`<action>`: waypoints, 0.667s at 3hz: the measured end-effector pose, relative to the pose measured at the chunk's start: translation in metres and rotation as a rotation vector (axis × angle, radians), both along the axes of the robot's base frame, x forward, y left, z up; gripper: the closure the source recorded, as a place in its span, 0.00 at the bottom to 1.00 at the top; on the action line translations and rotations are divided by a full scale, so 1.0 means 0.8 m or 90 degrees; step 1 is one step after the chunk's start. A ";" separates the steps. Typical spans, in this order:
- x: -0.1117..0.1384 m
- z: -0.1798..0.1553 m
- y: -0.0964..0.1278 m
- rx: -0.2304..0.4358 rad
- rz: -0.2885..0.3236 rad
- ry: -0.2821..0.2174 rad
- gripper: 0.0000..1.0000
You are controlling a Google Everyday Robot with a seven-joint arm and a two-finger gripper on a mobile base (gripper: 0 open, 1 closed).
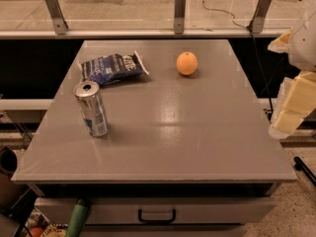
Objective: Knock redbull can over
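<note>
The redbull can (92, 108) stands upright on the left side of the grey table (187, 132), silver with blue panels and a shiny round top. My gripper (289, 113) is a pale cream shape at the far right of the camera view, beyond the table's right edge and far from the can, touching nothing.
A dark blue chip bag (113, 68) lies behind the can at the back left. An orange fruit (186, 63) sits at the back centre. A drawer with a black handle (156, 215) is under the table's front edge. A glass railing (177, 14) runs behind the table.
</note>
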State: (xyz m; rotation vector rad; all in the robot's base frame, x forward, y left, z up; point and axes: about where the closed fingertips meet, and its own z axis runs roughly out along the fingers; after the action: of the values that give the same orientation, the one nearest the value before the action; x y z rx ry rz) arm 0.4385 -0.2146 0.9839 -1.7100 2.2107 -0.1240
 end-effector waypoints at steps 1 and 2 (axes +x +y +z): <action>0.000 0.000 0.000 0.000 0.000 0.000 0.00; 0.009 -0.001 0.011 0.060 -0.001 -0.014 0.00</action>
State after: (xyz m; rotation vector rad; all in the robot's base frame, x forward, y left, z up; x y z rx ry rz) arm 0.4455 -0.2061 0.9830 -1.6479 2.1665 -0.0377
